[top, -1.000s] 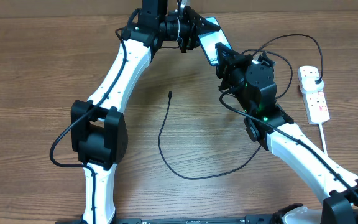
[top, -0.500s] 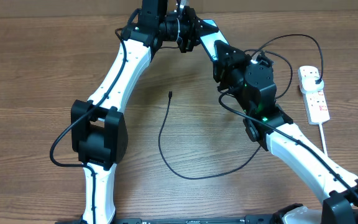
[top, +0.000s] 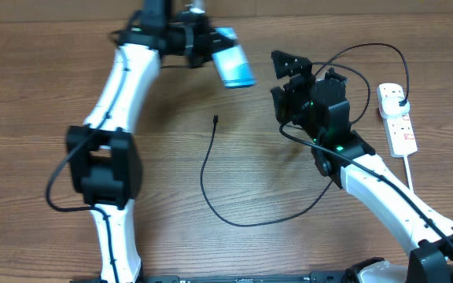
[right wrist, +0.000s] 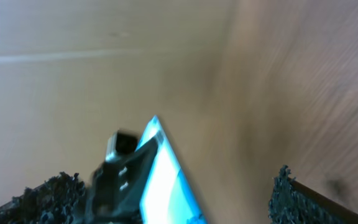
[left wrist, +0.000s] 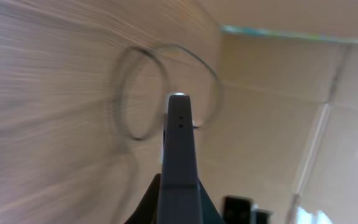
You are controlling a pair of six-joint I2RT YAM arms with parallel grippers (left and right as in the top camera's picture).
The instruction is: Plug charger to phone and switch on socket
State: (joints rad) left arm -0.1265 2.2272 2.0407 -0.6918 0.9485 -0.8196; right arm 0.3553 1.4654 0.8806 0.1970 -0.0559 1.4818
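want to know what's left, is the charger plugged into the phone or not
Not plugged in. The charger lies loose, its tip bare and well apart from the phone, which the left gripper grips.

Both arms same build: L arm (top: 123, 75) & R arm (top: 384, 189) have glossy white tube links w/ chunky black joint housings btwn them. Thin black cable (top: 57, 185) loops out by L elbow block (top: 101, 165); similar black lead (top: 289, 135) curls off R wrist block (top: 325, 110). That block is boxy, black, w/ small green LED (top: 338, 147) lit. R fingers (right wrist: 50, 198) dark, pads rough & crumbly-looking
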